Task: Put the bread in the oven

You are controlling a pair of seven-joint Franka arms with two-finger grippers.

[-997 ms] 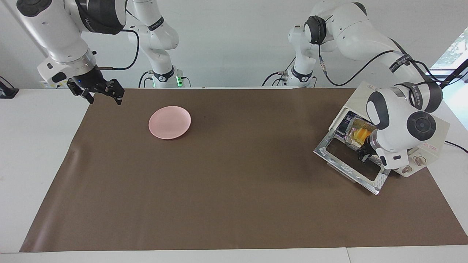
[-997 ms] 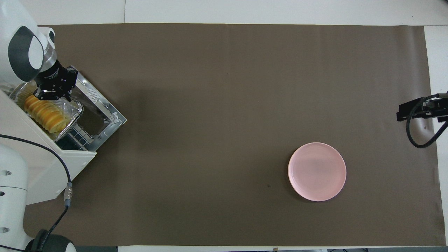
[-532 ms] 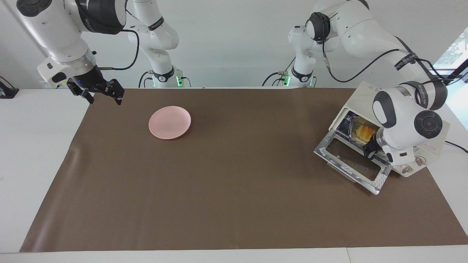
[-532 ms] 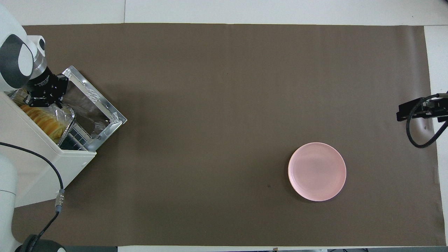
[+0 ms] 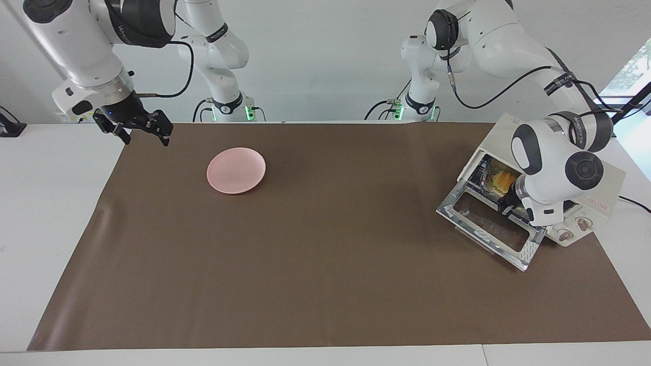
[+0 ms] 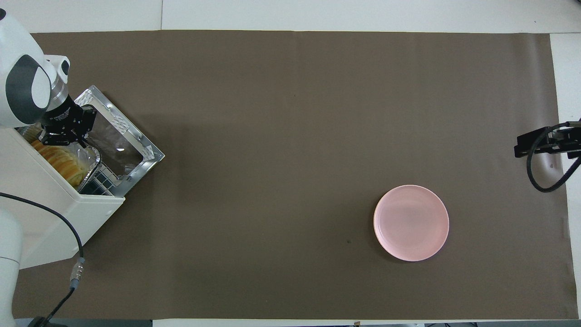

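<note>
The cream-white oven (image 5: 605, 175) (image 6: 50, 204) stands at the left arm's end of the table with its glass door (image 5: 529, 250) (image 6: 144, 150) dropped open. The ridged yellow-orange bread (image 5: 501, 179) (image 6: 63, 163) lies in a crinkled foil tray (image 6: 94, 160) that sits mostly inside the oven on the rack. My left gripper (image 5: 508, 206) (image 6: 61, 140) reaches into the oven mouth over the door, shut on the tray's rim at the end farther from the robots. My right gripper (image 5: 141, 136) (image 6: 522, 149) waits open and empty, raised over the brown mat's edge at its own end.
A round pink plate (image 5: 236, 170) (image 6: 411, 222) lies empty on the brown mat (image 5: 325, 284), toward the right arm's end. The oven's two knobs (image 5: 573, 229) face away from the robots. A black cable (image 6: 77, 245) hangs in the air above the oven.
My left gripper has slid the tray with the bread deeper into the oven, so less of the loaf shows from above. The right arm and the plate have not moved.
</note>
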